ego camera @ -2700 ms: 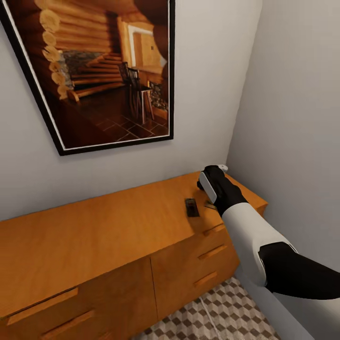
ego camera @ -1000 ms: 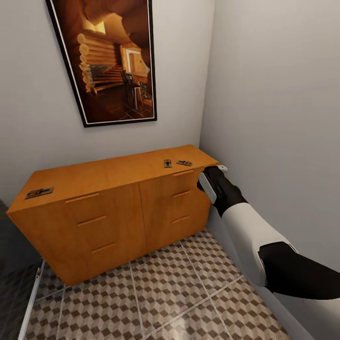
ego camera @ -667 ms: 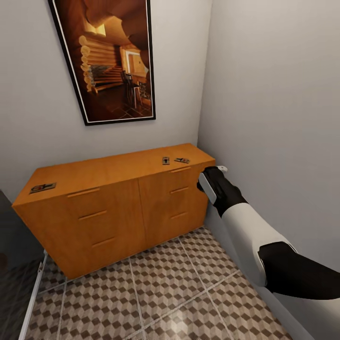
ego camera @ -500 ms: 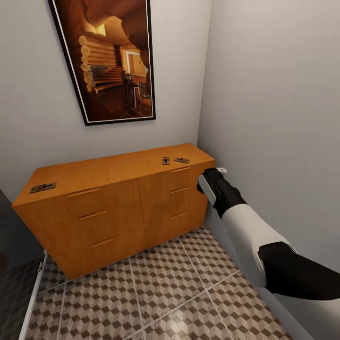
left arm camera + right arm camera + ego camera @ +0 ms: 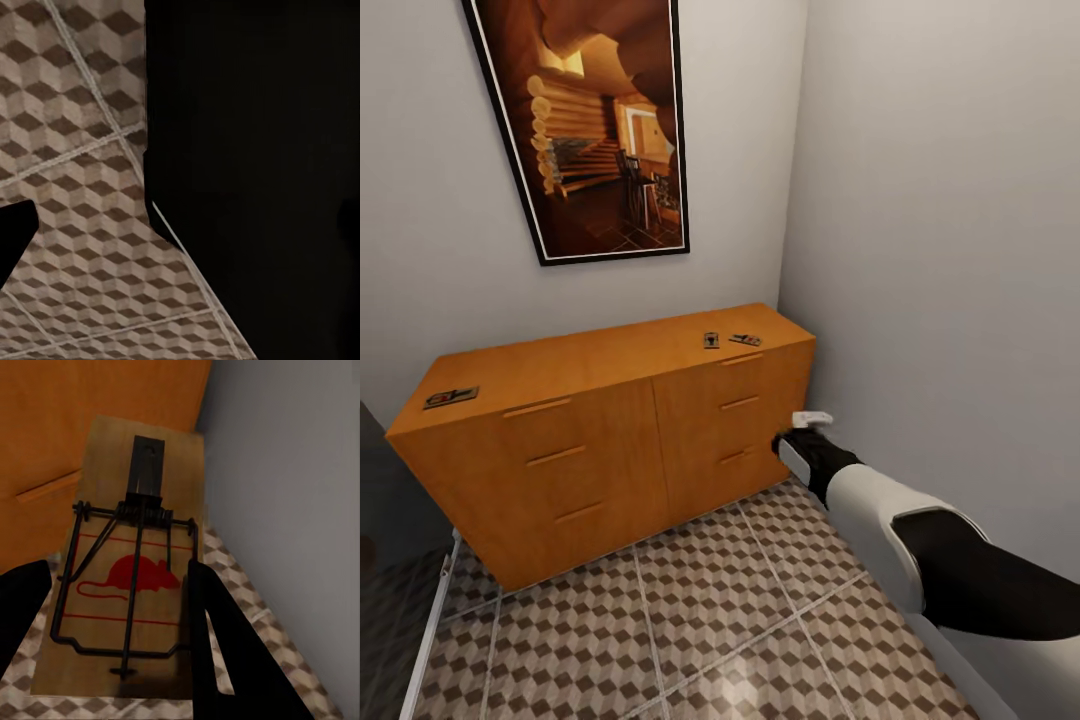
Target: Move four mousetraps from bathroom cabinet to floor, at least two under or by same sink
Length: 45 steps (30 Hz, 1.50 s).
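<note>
My right gripper (image 5: 806, 428) hangs low beside the right end of the cabinet (image 5: 610, 362), near the side wall. In the right wrist view the gripper (image 5: 116, 577) is shut on a mousetrap (image 5: 131, 495), a wooden board with black wire and a red mouse print, held flat between the dark fingers (image 5: 217, 652) over the bathroom floor (image 5: 236, 566). Three more mousetraps lie on the cabinet top: one at the left end (image 5: 450, 397) and two close together near the right end (image 5: 711, 340) (image 5: 746, 340). The sink is out of view.
A framed picture of a log cabin (image 5: 595, 130) hangs above the cabinet. Grey walls meet in a corner at the cabinet's right end. Cube-patterned tiles (image 5: 710, 600) spread in front of it. A dark floor strip (image 5: 390, 600) lies at left. The left wrist view has tiles (image 5: 75, 225) and a black robot part (image 5: 255, 172).
My base backed away from the cabinet, widening the view. In the last half second my right arm dropped from cabinet-top height to beside the lower drawers, still holding the mousetrap.
</note>
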{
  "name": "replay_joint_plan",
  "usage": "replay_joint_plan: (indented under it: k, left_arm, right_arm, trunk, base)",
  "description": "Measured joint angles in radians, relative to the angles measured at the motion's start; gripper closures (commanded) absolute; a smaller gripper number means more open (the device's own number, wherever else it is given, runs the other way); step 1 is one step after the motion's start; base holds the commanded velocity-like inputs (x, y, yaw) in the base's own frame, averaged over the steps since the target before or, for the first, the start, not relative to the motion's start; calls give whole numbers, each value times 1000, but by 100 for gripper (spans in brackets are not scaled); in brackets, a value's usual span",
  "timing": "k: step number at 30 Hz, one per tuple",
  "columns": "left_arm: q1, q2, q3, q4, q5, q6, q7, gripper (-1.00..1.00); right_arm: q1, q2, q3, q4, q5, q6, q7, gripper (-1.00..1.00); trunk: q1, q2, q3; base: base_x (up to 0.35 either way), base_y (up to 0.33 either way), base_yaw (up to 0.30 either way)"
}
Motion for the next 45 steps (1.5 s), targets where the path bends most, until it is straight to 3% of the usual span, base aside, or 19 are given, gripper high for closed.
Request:
replay_joint_plan:
  k: [2,4,6,10,12,20,26,29,32,35,39,42,45]
  left_arm:
    - [0,6,0,-8,0,-37,1,-100]
    - [0,9,1,-12,0,-68,3,-100]
    - [0,11,1,-15,0,-89,5,-100]
    - [0,12,2,-18,-1,-99,6,-100]
    - [-1,13,3,-26,-1,-103,7,-100]
    - [-3,23,4,-121,0,-103,11,-100]
    - [-3,17,6,-203,0,-99,18,-100]
    - [-3,2,6,-266,0,-85,49,-100]
    - [-4,-16,6,-343,-1,-36,103,-100]
    - [-5,-33,5,-457,-3,82,153,-100]
    - [-9,-40,5,-607,-3,223,173,-100]
    - [-12,-43,5,-701,-4,286,180,-100]
    - [-13,-55,5,-747,-5,308,181,-100]
  right_arm:
    - [30,0,-1,51,7,-118,44,100]
    - [108,0,-4,75,27,-214,70,100]
    - [228,0,-1,86,82,-298,86,100]
    - [314,0,3,91,173,-402,97,100]
    - [396,0,1,94,209,-497,103,100]
    - [628,0,3,95,236,-727,126,100]
    - [720,0,6,96,239,-823,145,100]
    - [764,0,6,97,240,-856,148,100]
    - [800,0,7,97,240,-899,150,100]
    - [831,0,9,97,251,-984,149,100]
    - [848,0,9,98,260,-1109,144,100]
    - [853,0,8,97,262,-1159,140,100]
    - [854,0,8,97,263,-1174,139,100]
  trunk:
    - [0,0,0]
    - [0,0,0]
    - [0,0,0]
    - [0,0,0]
    - [0,0,0]
    - [0,0,0]
    - [0,0,0]
    - [0,0,0]
    - [0,0,0]
    - [0,0,0]
    - [0,0,0]
    - [0,0,0]
    - [0,0,0]
  base:
    - [0,0,0]
    - [0,0,0]
    - [0,0,0]
    - [0,0,0]
    - [0,0,0]
    - [0,0,0]
    - [0,0,0]
    - [0,0,0]
    - [0,0,0]
    - [0,0,0]
    - [0,0,0]
    - [0,0,0]
    - [0,0,0]
